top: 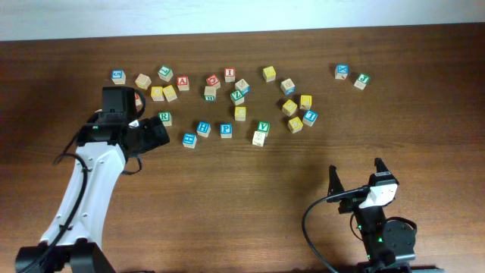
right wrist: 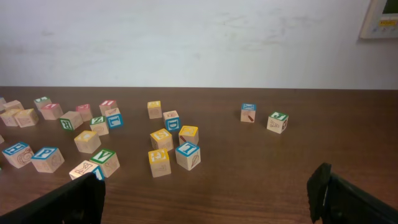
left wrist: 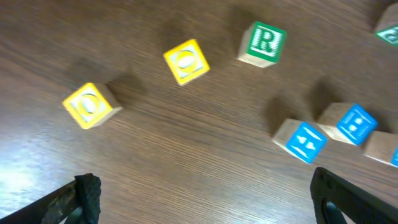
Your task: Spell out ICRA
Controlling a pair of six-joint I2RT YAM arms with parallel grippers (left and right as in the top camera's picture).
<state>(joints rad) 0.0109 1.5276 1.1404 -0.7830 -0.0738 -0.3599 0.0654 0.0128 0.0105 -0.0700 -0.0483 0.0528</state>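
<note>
The green R cube lies just beyond my left gripper, which is open and empty. In the left wrist view the R cube sits ahead at the upper right, and the jaws are spread wide over bare wood. The red A cube and the red I cube lie in the back row. A red cube between them may be the C; I cannot read its letter. My right gripper is open and empty near the front right, far from the cubes; it also shows in the right wrist view.
Many other cubes are scattered across the back of the table. Two yellow cubes and two blue ones lie close to the R. A blue P cube is at the middle. Two cubes sit apart at the back right.
</note>
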